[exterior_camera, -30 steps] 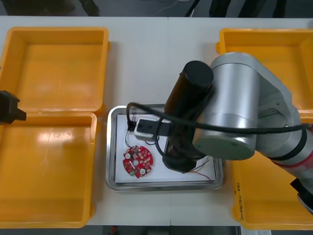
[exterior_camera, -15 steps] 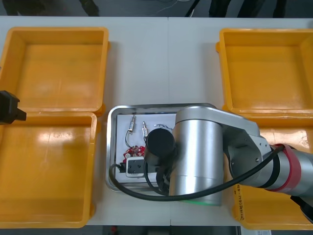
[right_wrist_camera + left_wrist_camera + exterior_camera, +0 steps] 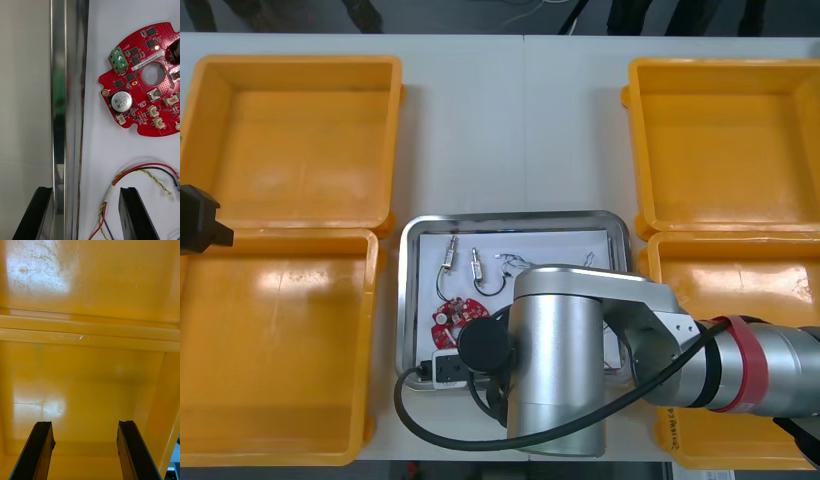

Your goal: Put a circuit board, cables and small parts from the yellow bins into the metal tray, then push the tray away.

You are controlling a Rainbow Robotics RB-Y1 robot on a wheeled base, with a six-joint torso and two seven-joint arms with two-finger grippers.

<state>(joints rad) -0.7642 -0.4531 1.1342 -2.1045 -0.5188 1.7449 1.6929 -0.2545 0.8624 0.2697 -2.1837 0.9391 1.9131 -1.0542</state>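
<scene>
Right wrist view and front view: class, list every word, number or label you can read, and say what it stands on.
"330" and "63V", probably, on the round silver component of the red circuit board; its top line is too small to read.
White strip label on that board: print too small to read.
Dark print on the near right yellow bin's rim: too blurred to read.

Round red circuit board lay flat in the metal tray, red and yellow cable beside it, small metal parts beyond
</scene>
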